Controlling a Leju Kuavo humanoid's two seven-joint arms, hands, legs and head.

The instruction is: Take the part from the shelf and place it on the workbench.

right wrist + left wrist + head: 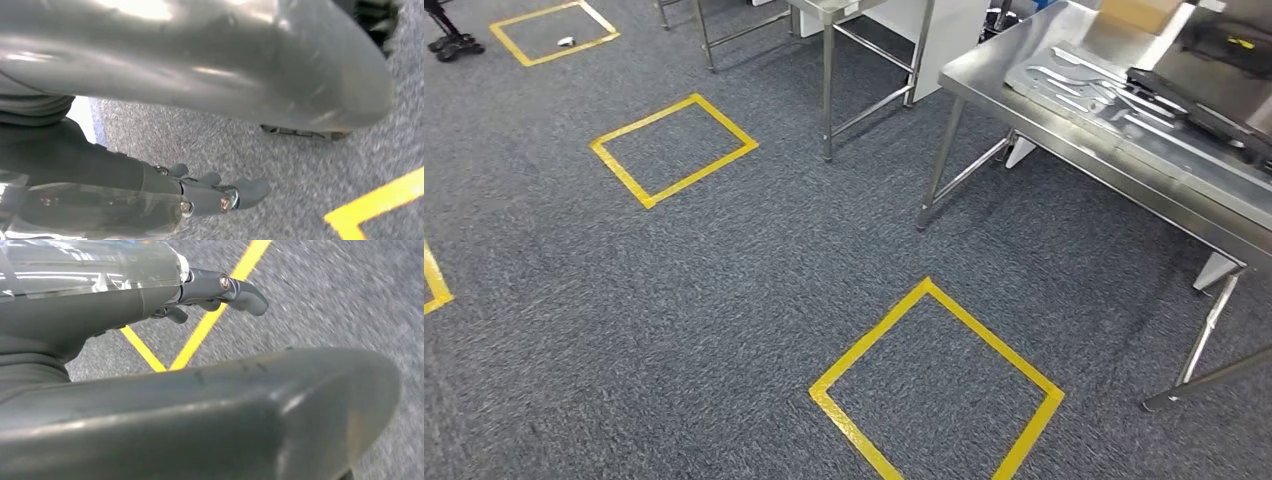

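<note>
Hanging over the grey carpet, the left hand (pixel 220 290) and right hand (pixel 220 195) are each holding nothing, fingers loosely extended and apart from the thumb. No shelf is showing, so where the part is waiting cannot be told — the task looks barely begun. Standing ahead on the right is the steel counter (pixel 1024 60), already carrying pressed metal panels (pixel 1114 100), beyond a yellow taped square (pixel 936 385).

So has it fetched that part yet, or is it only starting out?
Nothing looks done yet. Both the left hand and the right hand hang over the carpet holding nothing. The steel workbench at right already carries a metal tray of parts. No shelf appears here, so finding it, taking the part and placing it all remain.
</note>
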